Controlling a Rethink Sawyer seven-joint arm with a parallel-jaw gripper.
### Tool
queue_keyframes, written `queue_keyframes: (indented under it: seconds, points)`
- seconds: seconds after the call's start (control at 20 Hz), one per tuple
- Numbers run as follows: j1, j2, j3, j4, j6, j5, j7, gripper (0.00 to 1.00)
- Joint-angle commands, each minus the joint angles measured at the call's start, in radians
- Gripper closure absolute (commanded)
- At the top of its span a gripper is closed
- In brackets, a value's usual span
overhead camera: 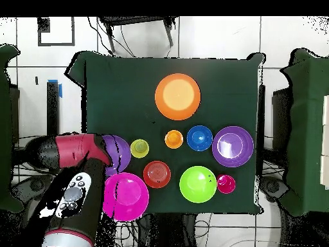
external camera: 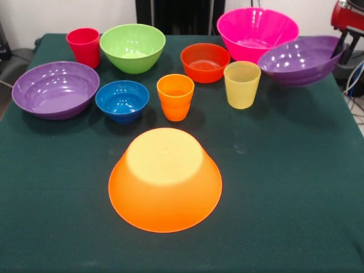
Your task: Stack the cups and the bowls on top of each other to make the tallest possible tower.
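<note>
An upside-down yellow-orange bowl [external camera: 165, 179] [overhead camera: 177, 96] lies alone near the front. Behind it stand the orange cup [external camera: 175, 96], yellow cup [external camera: 242, 84], blue bowl [external camera: 121, 100] and a level purple bowl [external camera: 55, 89]. Further back are the red cup [external camera: 83, 46], green bowl [external camera: 132, 47], orange-red bowl [external camera: 205, 61] and pink bowl [external camera: 257, 31]. A second purple bowl [external camera: 301, 60] [overhead camera: 119, 153] is tilted at the right edge. My gripper [external camera: 342, 41] is at its outer rim, mostly hidden. Each piece stands singly; no tower is in view.
The red and black arm [overhead camera: 74, 186] reaches over the table corner beside the pink bowl [overhead camera: 125, 196]. Cables and stands [external camera: 355, 79] sit just off the table's right side. The green cloth [external camera: 284, 199] shows around the upturned bowl.
</note>
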Motion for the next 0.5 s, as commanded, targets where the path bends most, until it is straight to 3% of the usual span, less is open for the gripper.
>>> queue_keyframes:
  seconds: [0.05, 0.5]
  points:
    - [-0.062, -0.03, 0.117, -0.158, 0.234, -0.039, -0.047, 1.0]
    - [-0.125, -0.012, 0.185, -0.262, 0.311, -0.043, -0.095, 1.0]
